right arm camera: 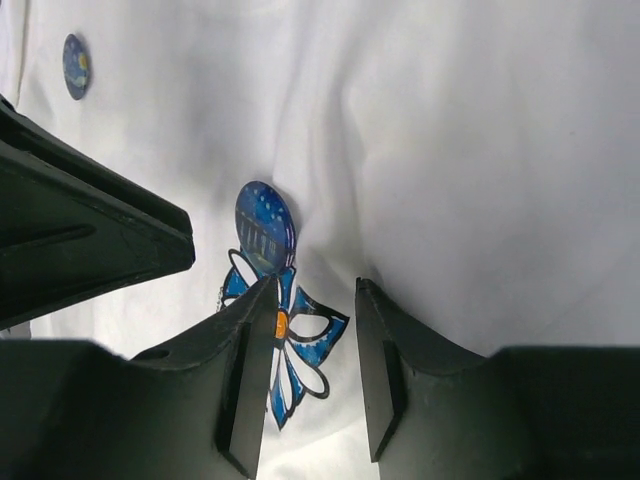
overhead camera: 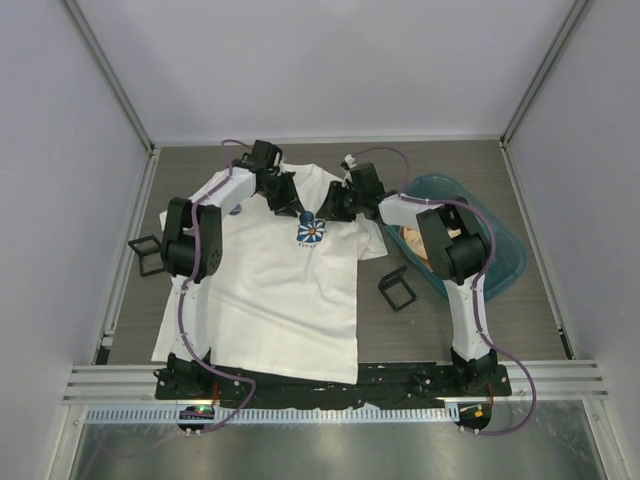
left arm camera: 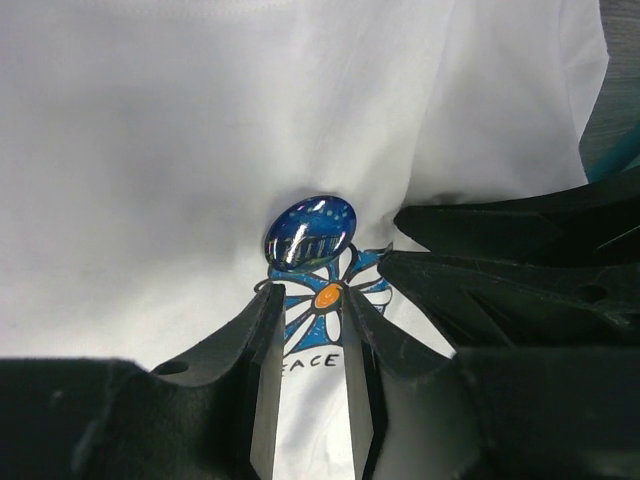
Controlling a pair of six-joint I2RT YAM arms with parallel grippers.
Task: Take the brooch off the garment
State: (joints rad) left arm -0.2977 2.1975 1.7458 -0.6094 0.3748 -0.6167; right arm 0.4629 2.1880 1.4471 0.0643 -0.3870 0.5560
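Observation:
The garment, a white T-shirt (overhead camera: pixel 280 290), lies flat on the table. The brooch (left arm camera: pixel 311 230), a shiny dark-blue round pin, sits on the chest just above the printed blue-and-white flower (left arm camera: pixel 325 300). It also shows in the right wrist view (right arm camera: pixel 264 227) and faintly in the top view (overhead camera: pixel 307 217). My left gripper (left arm camera: pixel 310 292) is open and empty, its tips over the flower just short of the brooch. My right gripper (right arm camera: pixel 315 287) is open and empty, its left fingertip (right arm camera: pixel 255 300) on the flower below the brooch. The two grippers meet over the chest (overhead camera: pixel 310 210).
A second dark-blue pin (overhead camera: pixel 235 209) sits on the shirt's left shoulder and shows in the right wrist view (right arm camera: pixel 75 52). A teal basin (overhead camera: pixel 505 262) stands at the right. Small black square boxes lie left (overhead camera: pixel 147 252) and right (overhead camera: pixel 397 288) of the shirt.

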